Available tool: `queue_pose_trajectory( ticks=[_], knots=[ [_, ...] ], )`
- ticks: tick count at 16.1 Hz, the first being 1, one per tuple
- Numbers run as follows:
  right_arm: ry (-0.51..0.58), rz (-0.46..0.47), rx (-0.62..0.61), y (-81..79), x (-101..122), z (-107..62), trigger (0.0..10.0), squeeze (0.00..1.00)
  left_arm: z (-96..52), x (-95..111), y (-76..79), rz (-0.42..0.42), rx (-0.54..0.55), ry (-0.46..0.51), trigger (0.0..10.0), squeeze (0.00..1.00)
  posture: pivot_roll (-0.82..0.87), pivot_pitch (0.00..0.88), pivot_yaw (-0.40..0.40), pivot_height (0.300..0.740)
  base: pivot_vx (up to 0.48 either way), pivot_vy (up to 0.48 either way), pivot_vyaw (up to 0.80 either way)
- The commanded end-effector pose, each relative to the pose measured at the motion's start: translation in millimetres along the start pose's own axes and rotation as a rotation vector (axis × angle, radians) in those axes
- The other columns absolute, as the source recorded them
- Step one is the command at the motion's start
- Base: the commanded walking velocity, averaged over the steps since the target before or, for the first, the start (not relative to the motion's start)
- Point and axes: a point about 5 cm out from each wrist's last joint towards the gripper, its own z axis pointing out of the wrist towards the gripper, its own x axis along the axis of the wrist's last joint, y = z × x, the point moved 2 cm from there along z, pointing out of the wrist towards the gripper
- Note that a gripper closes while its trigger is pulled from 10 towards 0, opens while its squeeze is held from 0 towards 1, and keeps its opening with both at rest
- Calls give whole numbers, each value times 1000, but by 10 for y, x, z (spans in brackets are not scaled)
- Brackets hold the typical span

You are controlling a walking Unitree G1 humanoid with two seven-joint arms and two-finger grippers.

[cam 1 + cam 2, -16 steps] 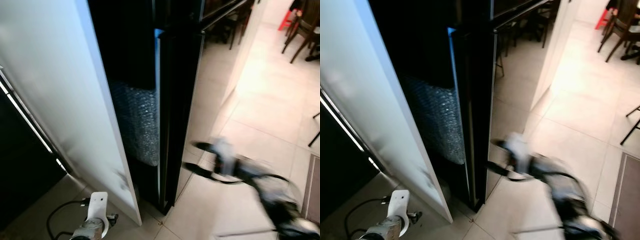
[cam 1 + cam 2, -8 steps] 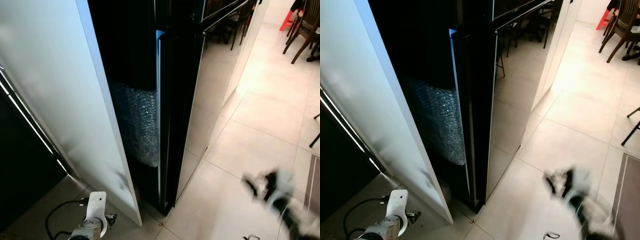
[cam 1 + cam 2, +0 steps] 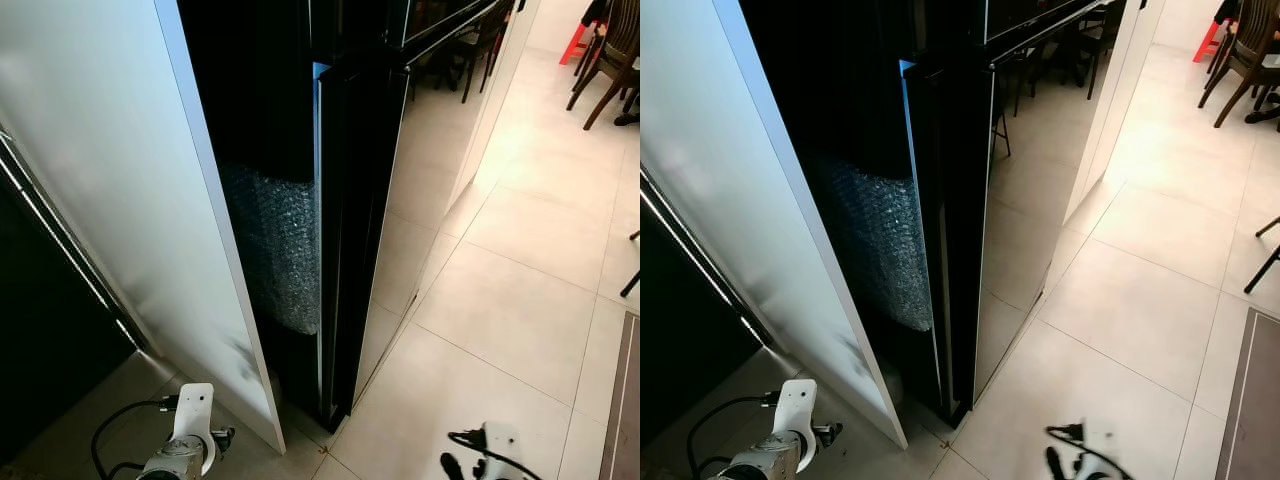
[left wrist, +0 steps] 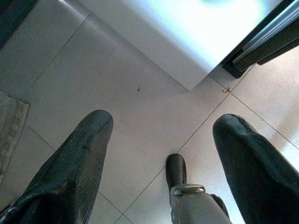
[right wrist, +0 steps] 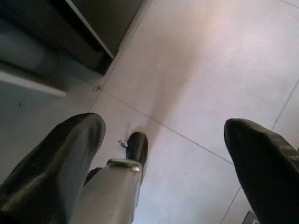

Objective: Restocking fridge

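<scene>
Fridge door (image 3: 355, 230) stands shut at twelve o'clock. The right gripper (image 5: 163, 154) has dropped from it to five o'clock, fingers released and empty; left gripper (image 4: 159, 154) likewise hangs released. Restocking seems stalled.

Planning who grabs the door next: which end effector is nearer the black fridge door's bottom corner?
About even, perhaps the right. The right end effector hangs low, right of the fridge door; the left end effector hangs low past the white panel, on the left.
</scene>
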Motion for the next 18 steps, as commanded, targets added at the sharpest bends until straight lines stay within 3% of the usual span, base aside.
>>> queue_pose_trajectory(
  ticks=[1, 4, 18],
  knots=[
    [-17, 3, -13, -7, -61, -3, 10000, 0, 0, -10, -2, 14, -3, -13, 10000, 0, -55, 0, -9, 740, 0, 0, 0],
    [-37, -77, 10, -100, -103, 10, 10000, 0, 1, -2, 7, 17, -16, -10, 10000, 0, -52, 0, -13, 740, 0, -257, 0],
    [-38, -80, -33, -33, -116, -1, 10000, 0, -1, -25, 4, 21, -13, -19, 10000, 0, -65, 0, -6, 740, 0, -480, 0]
  ],
)
